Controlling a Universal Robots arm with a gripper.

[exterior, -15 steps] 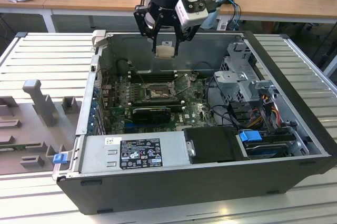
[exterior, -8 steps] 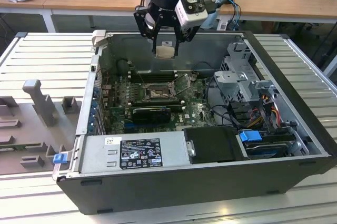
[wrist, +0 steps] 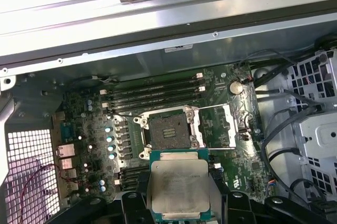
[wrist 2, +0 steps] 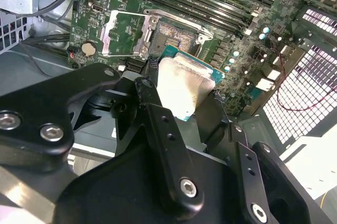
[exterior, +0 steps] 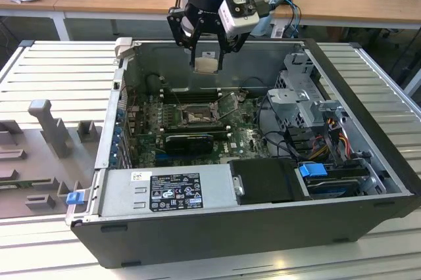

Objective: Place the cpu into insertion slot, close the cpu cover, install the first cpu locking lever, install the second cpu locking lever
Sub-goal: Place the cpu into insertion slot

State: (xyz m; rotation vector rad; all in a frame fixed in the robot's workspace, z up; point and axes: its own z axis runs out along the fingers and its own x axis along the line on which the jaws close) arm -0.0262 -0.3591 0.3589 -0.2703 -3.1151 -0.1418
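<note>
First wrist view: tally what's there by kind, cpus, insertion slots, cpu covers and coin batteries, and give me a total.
cpu: 1
insertion slot: 1
cpu cover: 1
coin battery: 1
Total: 4

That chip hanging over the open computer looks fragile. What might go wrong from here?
The cpu, pinched in the gripper, hangs above the insertion slot; lowered skewed, it might catch the slot's rim. It could also slip free. The open cpu cover lies beside the slot, perhaps in the way.
</note>
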